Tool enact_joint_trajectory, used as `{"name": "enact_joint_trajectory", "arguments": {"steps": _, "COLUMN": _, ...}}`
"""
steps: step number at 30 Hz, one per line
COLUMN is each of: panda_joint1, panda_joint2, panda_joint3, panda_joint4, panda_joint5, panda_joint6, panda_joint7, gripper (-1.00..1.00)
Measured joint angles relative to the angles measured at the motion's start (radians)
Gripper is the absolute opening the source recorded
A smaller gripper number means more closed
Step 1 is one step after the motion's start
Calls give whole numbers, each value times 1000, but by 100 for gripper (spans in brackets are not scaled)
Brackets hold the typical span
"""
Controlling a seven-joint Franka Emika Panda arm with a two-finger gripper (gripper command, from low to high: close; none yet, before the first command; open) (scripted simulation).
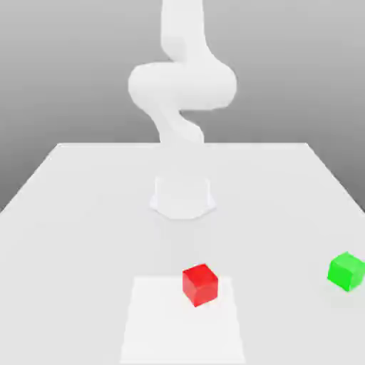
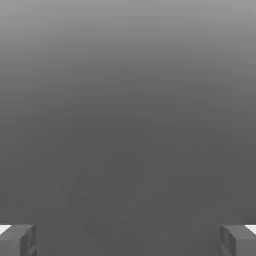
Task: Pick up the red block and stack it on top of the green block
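The red block (image 1: 199,284) is a small bright cube resting on the white table (image 1: 78,214), near its front and about the middle of the exterior view. The green block (image 1: 346,271), a cube of the same size, sits apart from it at the exterior view's right edge. In the hand view my gripper (image 2: 128,241) stands open: its two grey fingertips (image 2: 18,241) are far apart, with nothing between them but plain grey background. The white arm (image 1: 182,85) rises from behind the blocks and leaves the exterior view at the top.
The arm's round base (image 1: 182,196) stands on the table behind the red block. A paler rectangular patch (image 1: 178,331) marks the tabletop under and in front of the red block. The table's far edge runs across behind the base.
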Motion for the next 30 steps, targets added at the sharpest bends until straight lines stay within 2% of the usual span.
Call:
{"name": "enact_joint_trajectory", "arguments": {"steps": 17, "panda_joint1": 130, "panda_joint2": 621, "panda_joint3": -51, "panda_joint4": -483, "panda_joint5": -7, "panda_joint6": 433, "panda_joint7": -349, "gripper": 0}}
{"name": "enact_joint_trajectory", "arguments": {"steps": 24, "panda_joint1": 116, "panda_joint2": 898, "panda_joint3": -19, "panda_joint4": -484, "panda_joint5": 36, "panda_joint6": 661, "panda_joint7": -407, "gripper": 0}}
{"name": "enact_joint_trajectory", "arguments": {"steps": 25, "panda_joint1": 109, "panda_joint2": 926, "panda_joint3": -11, "panda_joint4": -480, "panda_joint5": 40, "panda_joint6": 685, "panda_joint7": -410, "gripper": -100}}
{"name": "enact_joint_trajectory", "arguments": {"steps": 30, "panda_joint1": 108, "panda_joint2": 926, "panda_joint3": -10, "panda_joint4": -480, "panda_joint5": 38, "panda_joint6": 684, "panda_joint7": -408, "gripper": -100}}
